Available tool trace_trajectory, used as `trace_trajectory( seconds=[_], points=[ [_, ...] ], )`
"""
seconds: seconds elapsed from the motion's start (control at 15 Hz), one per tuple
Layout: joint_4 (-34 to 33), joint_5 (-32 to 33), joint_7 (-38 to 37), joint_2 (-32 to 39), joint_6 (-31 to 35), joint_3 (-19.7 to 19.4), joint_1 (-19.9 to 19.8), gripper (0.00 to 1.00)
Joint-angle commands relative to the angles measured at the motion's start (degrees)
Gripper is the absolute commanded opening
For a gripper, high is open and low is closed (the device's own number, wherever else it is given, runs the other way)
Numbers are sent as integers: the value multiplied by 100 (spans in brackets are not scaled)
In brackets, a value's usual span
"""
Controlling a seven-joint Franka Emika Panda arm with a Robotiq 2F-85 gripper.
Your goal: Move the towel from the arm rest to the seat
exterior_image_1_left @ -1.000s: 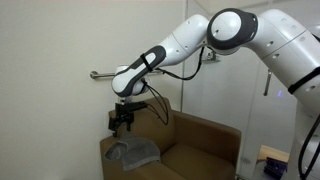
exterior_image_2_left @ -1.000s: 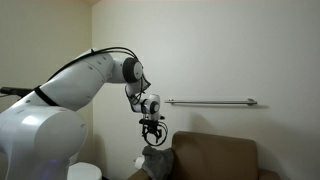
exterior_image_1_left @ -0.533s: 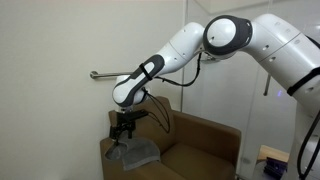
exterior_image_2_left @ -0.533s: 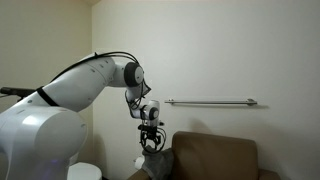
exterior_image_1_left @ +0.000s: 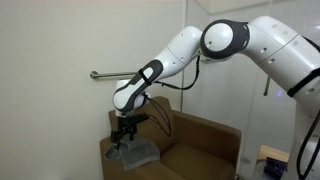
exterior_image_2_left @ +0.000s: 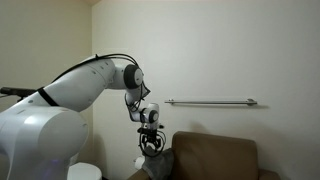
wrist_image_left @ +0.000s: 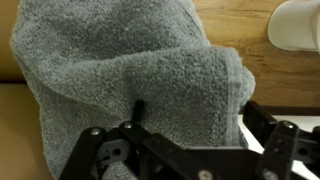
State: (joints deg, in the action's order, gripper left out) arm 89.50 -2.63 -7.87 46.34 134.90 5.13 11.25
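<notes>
In an exterior view the gripper hangs just above the towel, which lies heaped on the arm rest at the wall end of the sofa, with the seat next to it. From here I cannot tell whether the tips touch the cloth. The risk is depth: a descent too far would drive the fingers into the upholstery under the towel.

In an exterior view from the opposite side, the gripper sits low over the towel, close to the arm rest's outer edge. A nudge that way rather than a clean pinch could push the heap over that edge — away from the seat.

In the wrist view the jaws stand wide, one at each side of the frame's bottom, and nothing is pinched. The towel fills the space ahead with a thick fold running between them. Closing on that top fold alone is the likeliest failure: the towel could unroll as it lifts, trail over the arm rest's inner edge and slip free short of the seat.
</notes>
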Motion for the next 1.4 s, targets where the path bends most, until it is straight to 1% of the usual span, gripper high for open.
trace_trajectory(
  seconds=[0.0, 0.27, 0.4, 0.47, 0.53, 0.67, 1.07, 1.2, 1.33],
  points=[
    [-90, 89, -260, 113, -19, -147, 156, 100],
    [-218, 81, -234, 255, -149, -166, 200, 100],
    [-260, 78, -209, 308, -171, -166, 207, 73],
    [-283, 80, -201, 326, -192, -169, 211, 67],
    [-303, 78, -199, 344, -210, -169, 211, 58],
    [-393, 10, -68, 400, -387, -83, 131, 45],
    [-720, 2, 4, 549, -982, -44, 115, 6],
    [-820, -6, 22, 599, -1125, -26, 113, 3],
    [-912, -11, 29, 650, -1233, -11, 117, 2]
  ],
)
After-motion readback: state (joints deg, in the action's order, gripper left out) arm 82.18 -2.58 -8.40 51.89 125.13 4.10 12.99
